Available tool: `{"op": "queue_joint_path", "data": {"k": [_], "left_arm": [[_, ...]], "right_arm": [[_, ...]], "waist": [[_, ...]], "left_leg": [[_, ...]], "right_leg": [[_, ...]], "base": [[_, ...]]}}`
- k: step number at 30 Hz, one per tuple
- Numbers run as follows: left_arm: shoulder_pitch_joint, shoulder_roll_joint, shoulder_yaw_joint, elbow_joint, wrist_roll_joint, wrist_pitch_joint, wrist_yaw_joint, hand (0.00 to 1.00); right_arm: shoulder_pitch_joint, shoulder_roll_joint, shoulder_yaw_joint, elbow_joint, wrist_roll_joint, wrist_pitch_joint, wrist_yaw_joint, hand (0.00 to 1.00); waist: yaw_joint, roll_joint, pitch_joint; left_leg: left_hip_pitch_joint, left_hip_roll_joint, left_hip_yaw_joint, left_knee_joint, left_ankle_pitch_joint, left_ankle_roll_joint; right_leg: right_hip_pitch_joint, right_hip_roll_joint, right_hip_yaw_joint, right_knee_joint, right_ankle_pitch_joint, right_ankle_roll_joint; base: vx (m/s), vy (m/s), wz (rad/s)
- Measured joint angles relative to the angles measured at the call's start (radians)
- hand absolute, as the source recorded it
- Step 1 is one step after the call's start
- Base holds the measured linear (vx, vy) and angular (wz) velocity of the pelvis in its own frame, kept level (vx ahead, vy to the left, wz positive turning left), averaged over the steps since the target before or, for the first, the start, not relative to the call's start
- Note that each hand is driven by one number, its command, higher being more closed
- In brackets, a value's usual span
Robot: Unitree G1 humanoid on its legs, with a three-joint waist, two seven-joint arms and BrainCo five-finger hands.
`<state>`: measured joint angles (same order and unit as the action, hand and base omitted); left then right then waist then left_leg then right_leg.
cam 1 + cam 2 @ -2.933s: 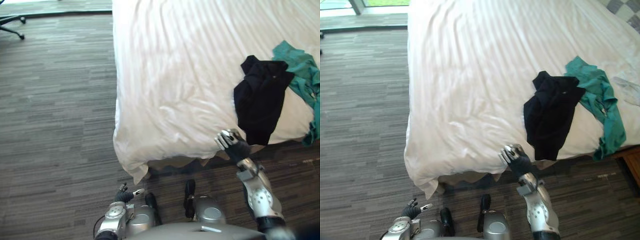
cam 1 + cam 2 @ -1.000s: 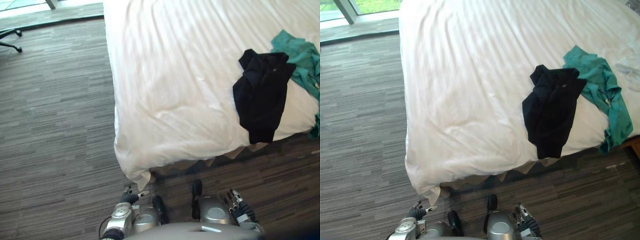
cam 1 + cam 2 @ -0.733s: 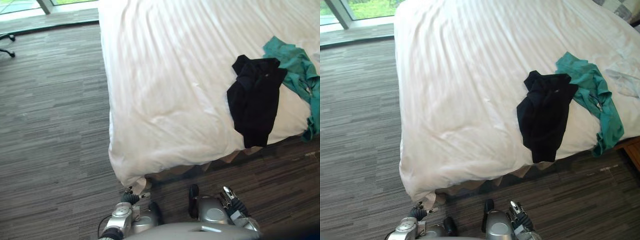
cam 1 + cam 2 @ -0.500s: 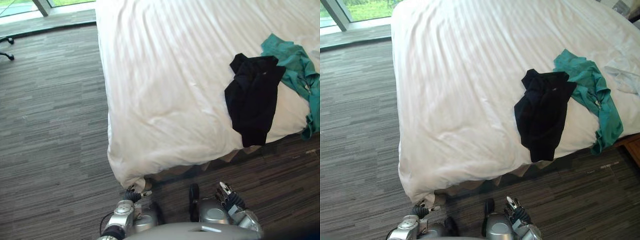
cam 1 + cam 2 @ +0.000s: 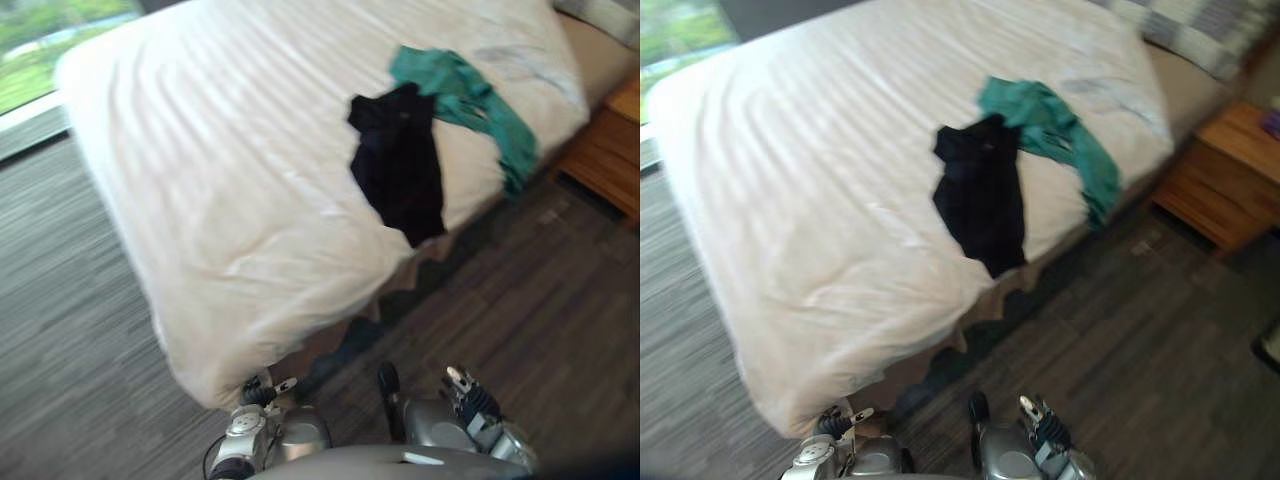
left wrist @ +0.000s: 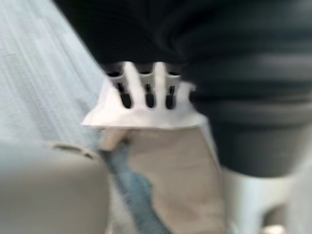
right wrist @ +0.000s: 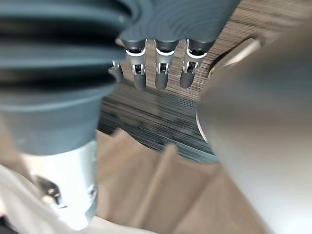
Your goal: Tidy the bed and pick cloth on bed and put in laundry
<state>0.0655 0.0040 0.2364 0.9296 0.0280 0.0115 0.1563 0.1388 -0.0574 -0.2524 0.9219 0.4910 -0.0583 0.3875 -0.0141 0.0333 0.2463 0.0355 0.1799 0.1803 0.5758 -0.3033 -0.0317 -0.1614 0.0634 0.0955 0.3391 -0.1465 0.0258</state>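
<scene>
**Q:** How many cloths lie on the bed, and where?

**A:** Two can be counted. One black cloth (image 5: pixel 395 165) lies crumpled near the bed's (image 5: pixel 230 170) near edge, its lower end drooping just over that edge. One green cloth (image 5: pixel 460 100) lies beside it, touching the black one at its upper end, and trails off over the side of the bed. A paler patch beyond the green cloth cannot be told apart from the white bedding.

**Q:** What surrounds the bed?

**A:** One wooden nightstand (image 5: pixel 1225 170) stands on the dark floor (image 5: pixel 540 290) just beside the bed, nearest the green cloth. One checked pillow (image 5: pixel 1205 25) sits at the far end of the bed.

**Q:** And the two hands?

**A:** Both are low, well apart from the cloths. The left hand (image 5: pixel 262 388) is at the bed's near corner, against the overhanging white cover. It is open. The right hand (image 5: pixel 465 392) hangs above the floor, its fingers (image 7: pixel 161 73) straight, relaxed and holding nothing.
</scene>
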Motion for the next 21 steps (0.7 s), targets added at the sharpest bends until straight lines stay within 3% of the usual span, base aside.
{"op": "queue_joint_path", "data": {"k": [1,4,7,9,10,13,14,15,16,17,18,19,20,21], "left_arm": [[0.008,-0.012,-0.004,0.008,0.005,-0.001,-0.002,0.00],[-0.013,-0.022,-0.051,0.048,0.029,-0.020,-0.043,0.00],[-0.052,-0.028,-0.076,0.068,0.027,-0.020,-0.085,0.00],[-0.055,-0.025,-0.077,0.074,0.018,-0.016,-0.095,0.00],[-0.068,-0.026,-0.076,0.073,-0.003,-0.016,-0.095,0.00],[-0.055,-0.021,-0.079,0.075,-0.052,-0.016,-0.091,0.00],[-0.052,-0.016,-0.082,0.076,-0.057,-0.015,-0.091,0.00],[-0.062,-0.011,-0.083,0.079,-0.058,-0.014,-0.091,0.00],[-0.076,0.003,-0.089,0.097,-0.057,-0.009,-0.092,0.00],[-0.082,0.010,-0.110,0.096,-0.058,-0.001,-0.091,0.00],[-0.079,0.006,-0.119,0.098,-0.058,0.004,-0.090,0.00],[-0.075,-0.005,-0.120,0.094,-0.058,0.002,-0.090,0.00],[-0.078,0.010,-0.124,0.098,-0.057,0.013,-0.087,0.00],[-0.072,0.021,-0.131,0.096,-0.057,0.024,-0.085,0.00]], "right_arm": [[0.016,-0.001,-0.002,-0.003,-0.003,-0.005,0.000,0.00],[0.014,0.011,-0.019,-0.011,0.016,-0.016,-0.017,0.00],[0.013,0.036,-0.024,-0.011,0.037,-0.027,-0.039,0.00],[0.018,0.057,-0.038,-0.021,0.038,-0.032,-0.048,0.00],[0.024,0.058,-0.051,-0.026,0.035,-0.035,-0.050,0.00],[0.027,0.056,-0.050,-0.024,0.034,-0.034,-0.061,0.00],[0.033,0.057,-0.042,-0.019,0.033,-0.032,-0.066,0.00],[0.030,0.056,-0.035,-0.013,0.034,-0.029,-0.068,0.00],[0.028,0.052,-0.013,-0.009,0.034,-0.033,-0.070,0.00],[0.016,0.040,0.003,0.015,0.030,-0.033,-0.071,0.00],[-0.010,0.024,0.007,0.038,0.015,-0.029,-0.074,0.00],[-0.021,0.008,-0.005,0.035,0.008,-0.026,-0.077,0.00],[-0.025,0.020,-0.010,0.041,0.007,-0.024,-0.083,0.00],[-0.019,0.024,-0.011,0.046,0.004,-0.024,-0.089,0.00]], "waist": [[0.001,0.011,-0.024],[-0.038,0.030,-0.039],[-0.044,0.001,-0.026],[-0.055,-0.014,-0.019],[-0.051,-0.016,-0.019],[-0.050,-0.021,-0.022],[-0.049,-0.032,-0.025],[-0.051,-0.045,-0.024],[-0.049,-0.051,-0.017],[-0.043,-0.067,-0.011],[-0.020,-0.032,-0.019],[-0.028,-0.006,-0.013],[-0.036,-0.027,-0.009],[-0.046,-0.032,-0.009]], "left_leg": [[0.014,0.001,0.005,-0.050,0.001,-0.001],[0.124,-0.024,0.040,-0.267,-0.011,-0.026],[0.176,-0.035,0.119,-0.361,-0.017,-0.036],[0.198,-0.042,0.193,-0.388,-0.020,-0.034],[0.204,-0.036,0.254,-0.401,-0.019,-0.033],[0.246,-0.024,0.364,-0.405,-0.019,-0.033],[0.255,-0.037,0.376,-0.391,-0.021,-0.035],[0.253,-0.043,0.374,-0.369,-0.020,-0.033],[0.212,-0.040,0.350,-0.287,-0.005,0.021],[0.190,-0.070,0.300,-0.305,-0.029,0.033],[0.175,-0.090,0.258,-0.391,-0.006,0.043],[0.173,-0.064,0.290,-0.420,0.038,0.013],[0.190,-0.074,0.315,-0.414,0.036,0.012],[0.196,-0.072,0.338,-0.406,0.033,0.006]], "right_leg": [[0.005,0.002,0.001,-0.045,0.026,0.000],[0.004,0.015,0.027,-0.114,0.125,0.014],[-0.009,0.024,0.069,-0.135,0.185,0.013],[-0.034,0.005,0.011,-0.131,0.144,-0.021],[-0.055,-0.036,-0.113,-0.080,0.098,-0.047],[-0.057,-0.119,-0.310,0.105,0.060,-0.054],[-0.033,-0.136,-0.324,0.096,0.042,-0.045],[-0.032,-0.120,-0.316,0.085,0.045,-0.056],[-0.026,-0.106,-0.284,0.054,0.086,-0.081],[0.002,-0.091,-0.235,-0.038,0.134,-0.052],[0.034,-0.063,-0.196,-0.132,0.179,-0.047],[0.010,-0.087,-0.282,0.046,0.046,-0.074],[0.021,-0.144,-0.321,0.136,-0.049,-0.071],[0.045,-0.186,-0.354,0.143,-0.089,-0.062]], "base": [[0.02,0.100,-1.01],[0.00,0.114,-0.53],[-0.10,0.107,-0.56],[-0.14,0.058,-0.82],[-0.14,0.033,-1.04],[-0.01,-0.023,-1.21],[0.10,-0.067,-1.05],[0.06,-0.079,-1.00],[-0.01,-0.091,-1.07],[-0.11,-0.095,-1.32],[-0.16,-0.063,-1.44],[-0.10,-0.031,-1.23],[0.00,-0.076,-0.80],[0.08,-0.088,-0.50]]}}
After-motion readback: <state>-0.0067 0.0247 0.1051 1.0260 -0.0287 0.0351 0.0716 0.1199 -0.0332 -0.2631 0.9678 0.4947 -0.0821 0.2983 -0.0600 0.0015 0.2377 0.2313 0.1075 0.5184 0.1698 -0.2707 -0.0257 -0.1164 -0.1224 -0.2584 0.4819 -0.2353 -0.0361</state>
